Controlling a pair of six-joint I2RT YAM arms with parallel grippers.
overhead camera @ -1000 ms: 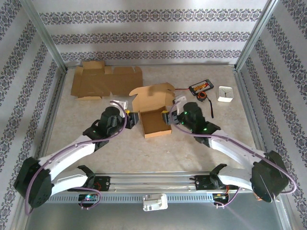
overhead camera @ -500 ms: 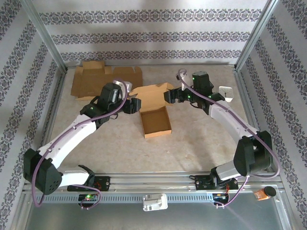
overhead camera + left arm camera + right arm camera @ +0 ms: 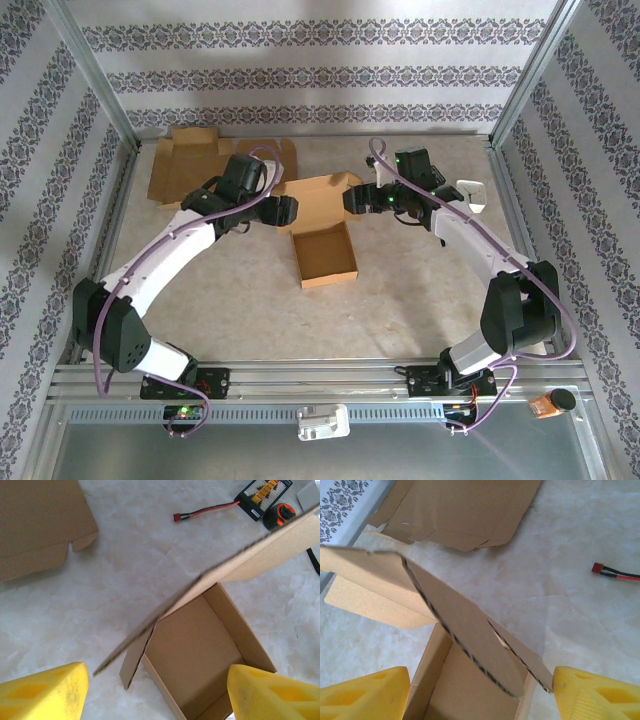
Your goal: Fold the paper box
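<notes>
While both of my arms reach over the far half of the counter point(image 3: 420, 300), the paper box point(image 3: 325, 255) sits near its middle, tray open upward and lid point(image 3: 320, 190) raised at a slant off the tray's far edge. My left jaws hang just left of that lid and my right jaws just right of it, facing each other across it.

Both pairs are spread wide and pinch nothing. From the left wrist, my yellow left fingers point(image 3: 42, 695) stand at the two lower corners, with the lid's edge and the open tray between and beyond them. From the right wrist, my right fingers point(image 3: 595, 695) frame the same slanted lid (its torn corrugated edge is plain to see), and none of them touches the cardboard.

A flat cardboard sheet point(image 3: 200, 165) lies at the far left. Right of the box lie a red-tipped cable point(image 3: 205, 511), a black board with yellow sockets point(image 3: 262, 495) and an orange tape measure point(image 3: 281, 514). A small white thing point(image 3: 470, 193) sits at the far right.
</notes>
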